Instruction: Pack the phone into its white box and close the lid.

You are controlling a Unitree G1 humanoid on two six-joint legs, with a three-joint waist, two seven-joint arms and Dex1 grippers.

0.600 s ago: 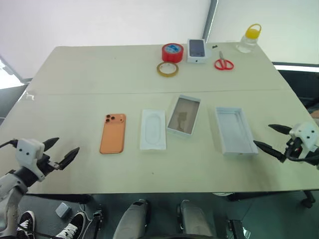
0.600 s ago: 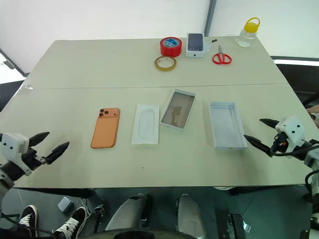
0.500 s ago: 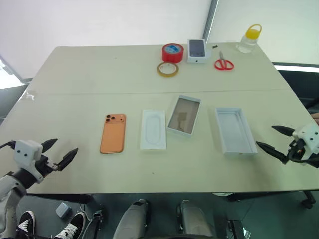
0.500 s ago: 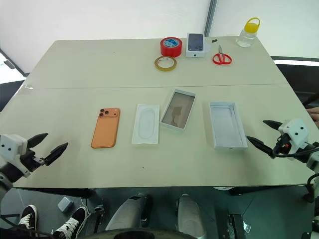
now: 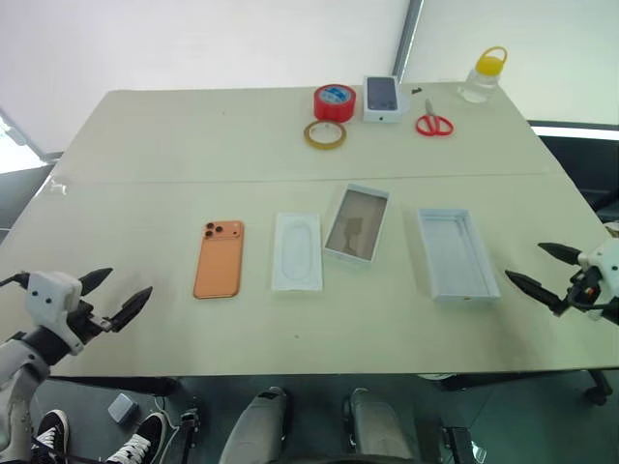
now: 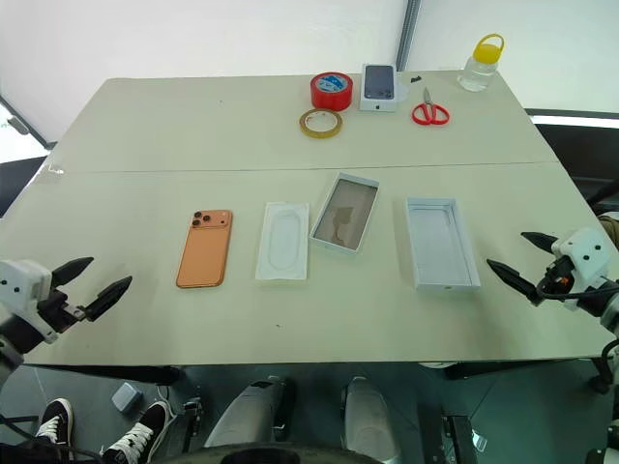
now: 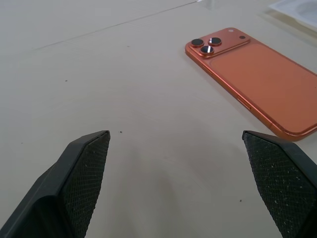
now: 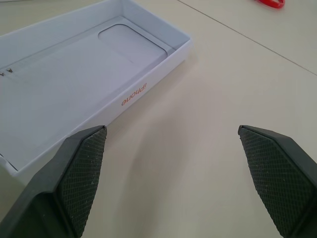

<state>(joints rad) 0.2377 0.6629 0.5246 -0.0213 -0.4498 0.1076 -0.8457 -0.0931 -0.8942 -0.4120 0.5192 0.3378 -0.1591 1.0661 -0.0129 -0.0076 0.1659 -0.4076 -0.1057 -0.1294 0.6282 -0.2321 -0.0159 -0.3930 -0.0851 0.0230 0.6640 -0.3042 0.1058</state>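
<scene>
The orange phone (image 5: 219,259) lies back up on the table, lenses at its far end, left of centre. The white box (image 5: 356,224), with its brownish floor, sits at the centre, slightly askew. The lid (image 5: 456,253) lies rim up to its right. My left gripper (image 5: 129,282) hovers open near the table's front left edge, short of the phone (image 7: 252,74). My right gripper (image 5: 524,261) stands open just right of the lid (image 8: 84,74). Neither gripper holds or touches anything.
A flat white insert (image 5: 297,251) lies between the phone and the box. At the far edge are a red tape roll (image 5: 334,101), a tan tape ring (image 5: 325,134), a small white box with a phone picture (image 5: 383,99), red scissors (image 5: 434,124) and a yellow-capped bottle (image 5: 484,75).
My right gripper has drifted a little to the right, away from the lid. The left gripper and the things on the table have kept still.
</scene>
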